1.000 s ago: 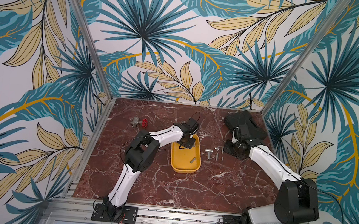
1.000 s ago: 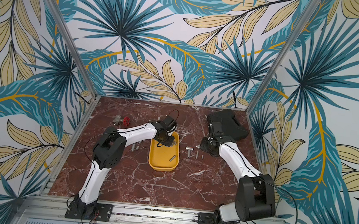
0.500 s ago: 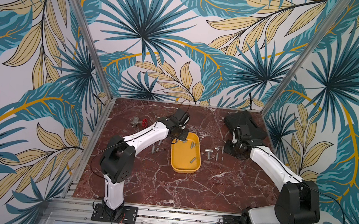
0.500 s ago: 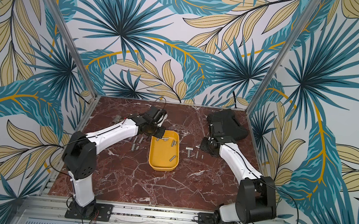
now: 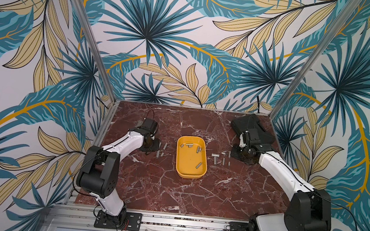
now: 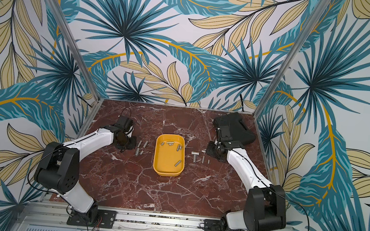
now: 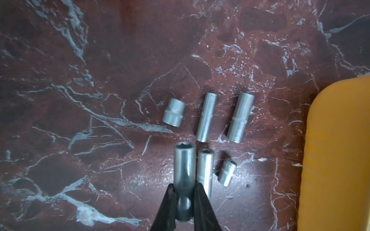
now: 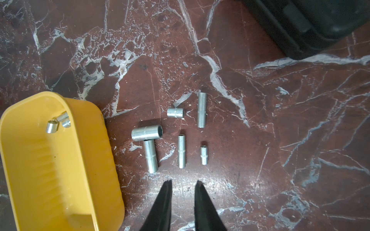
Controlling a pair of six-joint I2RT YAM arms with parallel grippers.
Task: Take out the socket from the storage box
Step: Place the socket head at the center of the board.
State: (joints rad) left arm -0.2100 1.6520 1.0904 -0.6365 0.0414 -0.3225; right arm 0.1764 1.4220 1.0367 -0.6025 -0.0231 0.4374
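The deep socket, clamped in the left end effector, has moved out of the storage box to its 9 o'clock. It now hangs low over the tabletop beside loose sockets. At 3 o'clock the right end effector stays empty, its jaws slightly apart.

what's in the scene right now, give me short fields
tray: yellow, mid table
tray sockets: several, loose inside
left gripper: shut on long socket, outside the tray
left sockets: five lying on the table beside the tray
right gripper: open, empty
right sockets: six lying on the table on the tray's other side
case: black, far right corner
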